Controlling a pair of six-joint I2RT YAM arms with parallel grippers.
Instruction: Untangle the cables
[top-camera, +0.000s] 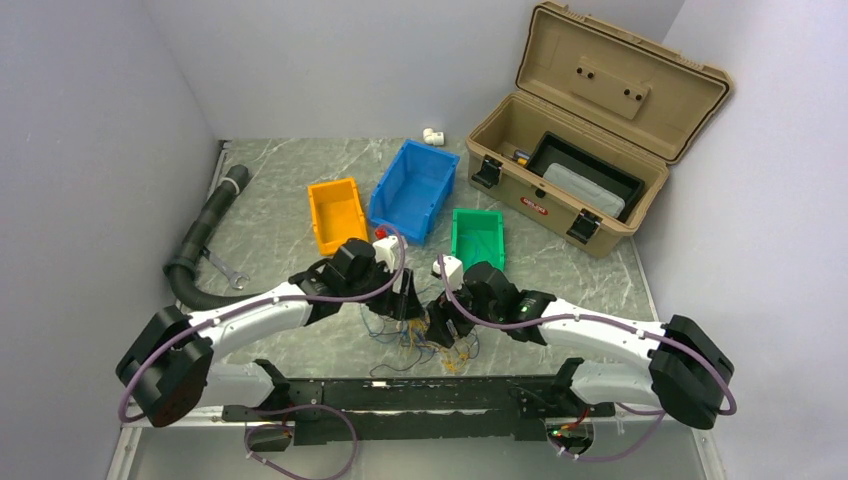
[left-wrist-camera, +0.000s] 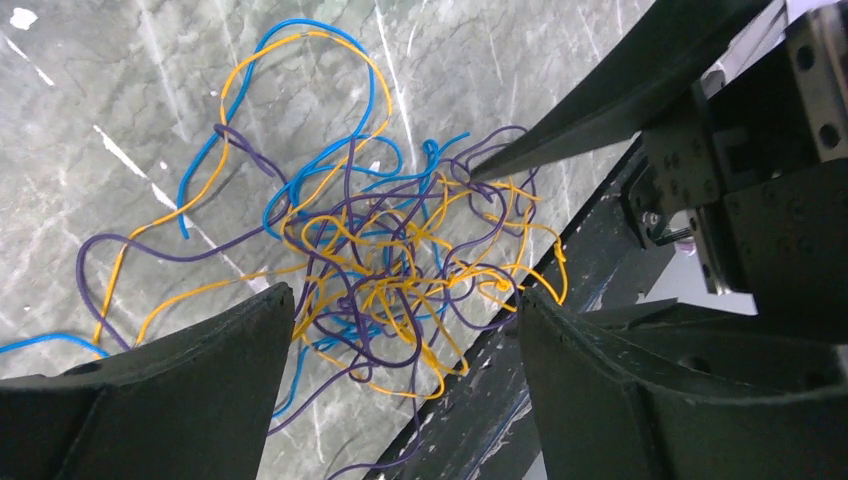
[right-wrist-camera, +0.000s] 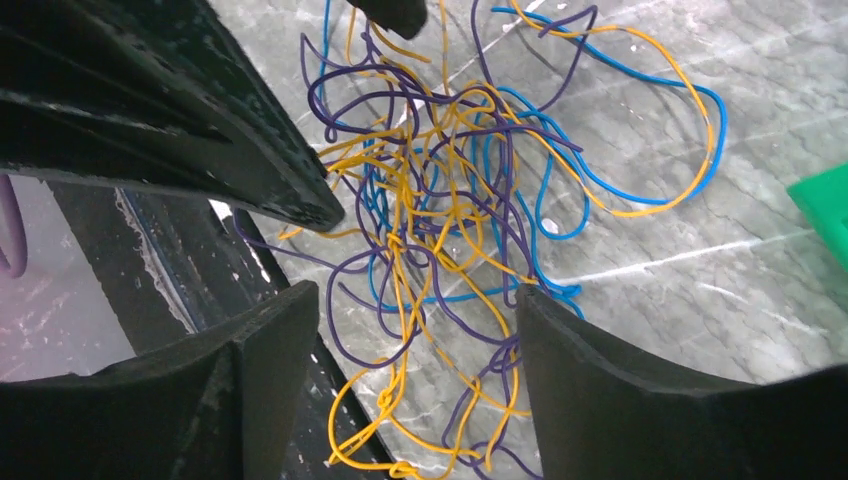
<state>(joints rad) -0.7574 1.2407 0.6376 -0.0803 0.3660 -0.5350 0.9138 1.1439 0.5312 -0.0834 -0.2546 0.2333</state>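
on the table (top-camera: 280, 190), by its near edge, the left end effector (left-wrist-camera: 405, 300) and right end effector (right-wrist-camera: 415, 300) hang open, crowded over the cables (left-wrist-camera: 400, 260); they may collide, or pinch several knotted strands and tighten the tangle.

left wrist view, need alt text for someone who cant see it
A loose tangle of blue, orange and purple cables lies on a grey marbled table, between the open fingers of the left gripper. The right arm's dark finger tip points at it from the upper right.
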